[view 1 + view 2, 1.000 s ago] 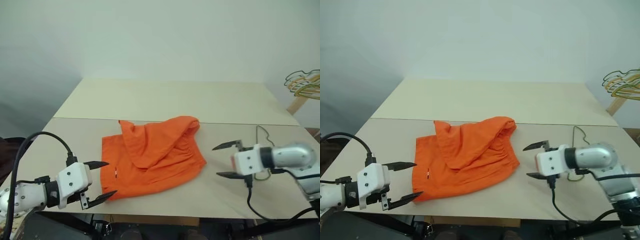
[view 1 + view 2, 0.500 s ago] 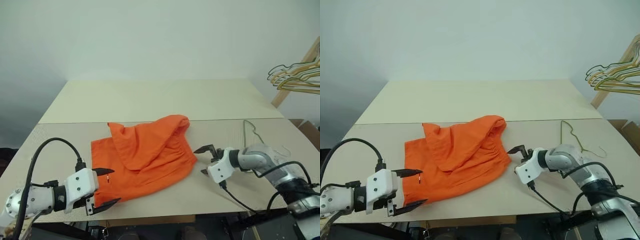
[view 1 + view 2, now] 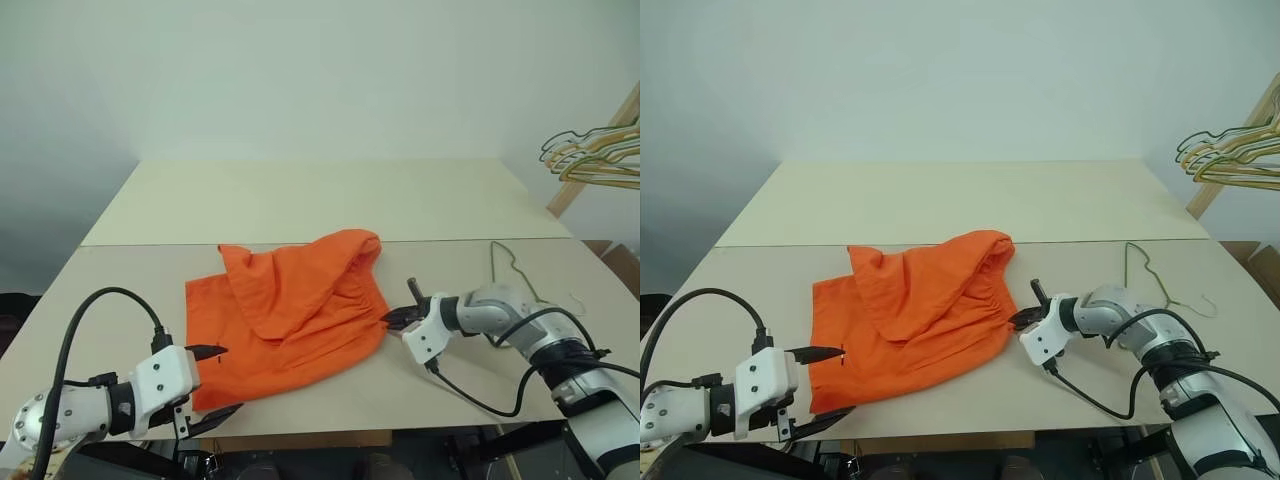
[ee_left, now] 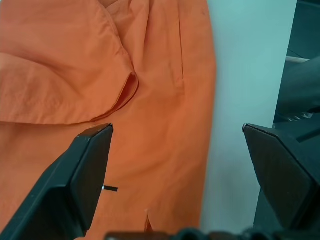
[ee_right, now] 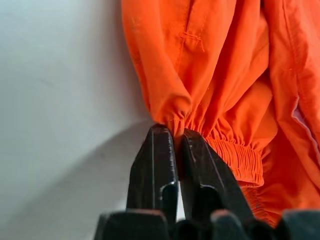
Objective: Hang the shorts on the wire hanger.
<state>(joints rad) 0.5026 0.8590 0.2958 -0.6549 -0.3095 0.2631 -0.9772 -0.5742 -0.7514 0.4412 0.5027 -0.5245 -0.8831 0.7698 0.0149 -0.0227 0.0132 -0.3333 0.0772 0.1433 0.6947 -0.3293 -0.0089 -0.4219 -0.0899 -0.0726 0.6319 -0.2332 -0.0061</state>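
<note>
Right gripper [image 5: 176, 137] pinches the waistband edge of the shorts [image 3: 295, 310] (left gripper [image 3: 213, 382] agape beside them).

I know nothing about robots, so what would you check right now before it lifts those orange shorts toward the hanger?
1. Right gripper has its jaws shut on the shorts at the gathered waistband: ok.
2. How much fabric the jaws hold, a thin pinch or a firm bite: cannot tell.
3. Left gripper is ready to help: ok, jaws open, hovering over the near edge of the shorts.
4. Wire hanger is within sight on the table, beyond the right arm: ok.
5. Shorts lie flat for hanging: not ok, one part is folded over the rest.
</note>
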